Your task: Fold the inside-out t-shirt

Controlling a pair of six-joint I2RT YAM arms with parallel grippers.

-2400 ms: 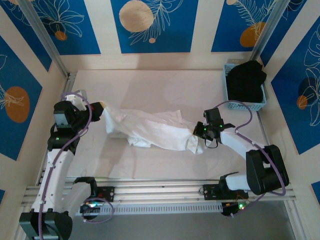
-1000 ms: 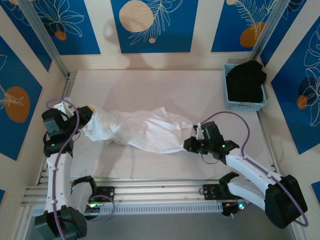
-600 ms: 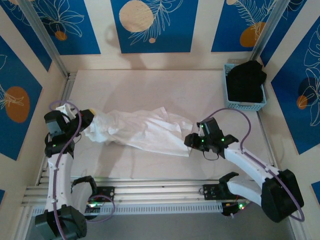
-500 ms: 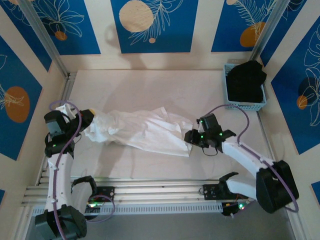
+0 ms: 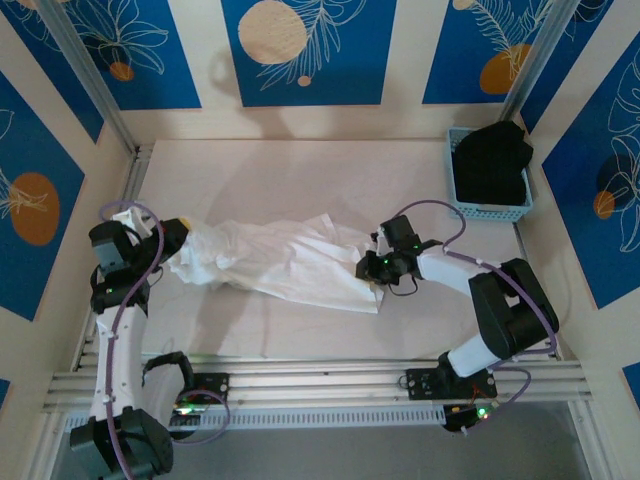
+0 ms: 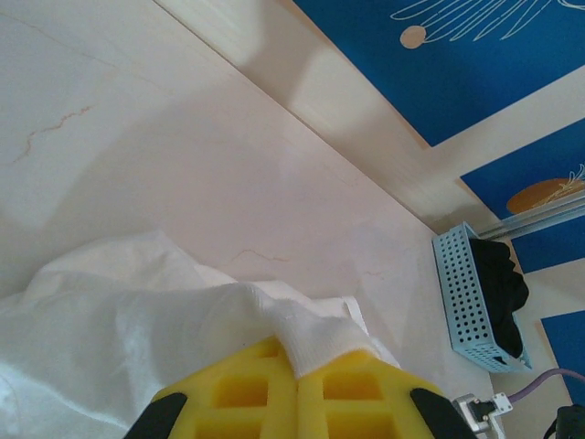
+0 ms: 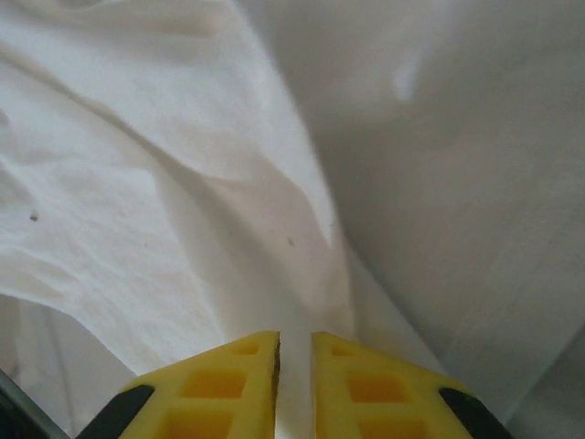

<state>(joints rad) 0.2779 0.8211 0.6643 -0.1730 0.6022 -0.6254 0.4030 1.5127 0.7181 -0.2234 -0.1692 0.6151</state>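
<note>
White, wrinkled cloth of the inside-out t-shirt (image 5: 280,262) is lying bunched in a long band across the near-middle of the table (image 5: 300,170), running from the left side toward the centre-right; sleeves, collar and hems are not separating out from the folds. In the left wrist view a fold of the shirt (image 6: 119,338) is draping over the yellow fingertips, hiding their ends. In the right wrist view the cloth (image 7: 137,183) is sitting too close for any seam to be made out. A light blue basket (image 5: 488,180) is standing at the far right corner, well apart from the shirt, holding a black garment (image 5: 492,160). The left arm is reaching up along the table's left edge, wrist turning inward; the left gripper (image 5: 177,234) is clamping the shirt's left end. The right arm is bending at the elbow and stretching leftward, low, to the shirt's right end; the right gripper (image 7: 294,352) is showing fingers drawn to a thin slit against the cloth, and whether a fold is caught there cannot be told.
</note>
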